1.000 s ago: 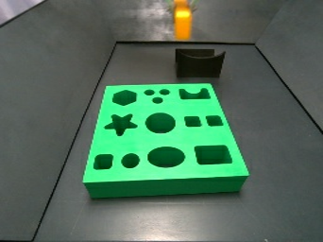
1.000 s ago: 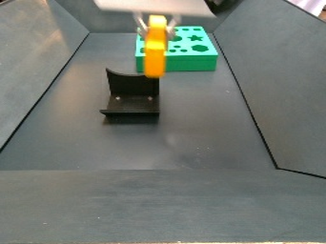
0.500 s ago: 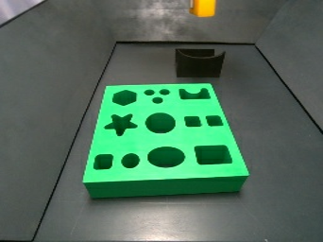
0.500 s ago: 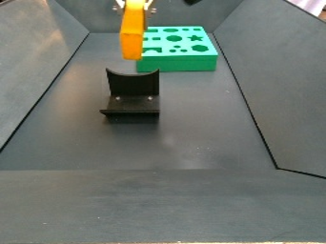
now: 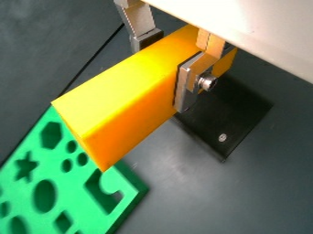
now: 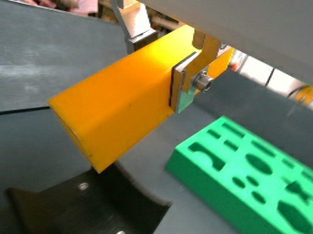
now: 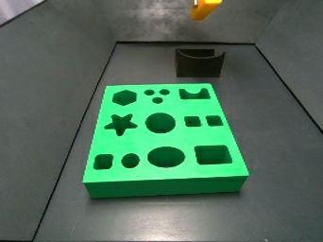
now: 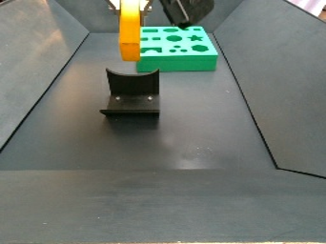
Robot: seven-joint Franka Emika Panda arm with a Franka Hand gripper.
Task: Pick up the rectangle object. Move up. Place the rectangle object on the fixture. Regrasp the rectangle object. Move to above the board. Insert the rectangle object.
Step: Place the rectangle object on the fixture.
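Observation:
My gripper (image 5: 171, 57) is shut on the rectangle object (image 5: 128, 102), a smooth orange-yellow block that also shows in a wrist view (image 6: 123, 101). The silver fingers (image 5: 192, 80) clamp its upper end. In a side view the block (image 8: 130, 32) hangs upright high above the fixture (image 8: 132, 96), apart from it. In a side view only its lower tip (image 7: 206, 8) shows at the top edge, above the fixture (image 7: 199, 61). The green board (image 7: 164, 138) lies flat, its cut-out holes open; it also shows in a side view (image 8: 176, 48).
Dark walls enclose the dark floor (image 8: 166, 143) on both sides. The board shows in both wrist views (image 5: 49, 183) (image 6: 244, 169). The fixture's base plate shows in both wrist views (image 5: 232, 119) (image 6: 86, 206).
The gripper has carried the block upward; in one side view it rose almost out of frame, and in the other it shifted left to above the fixture. It now tilts slightly.

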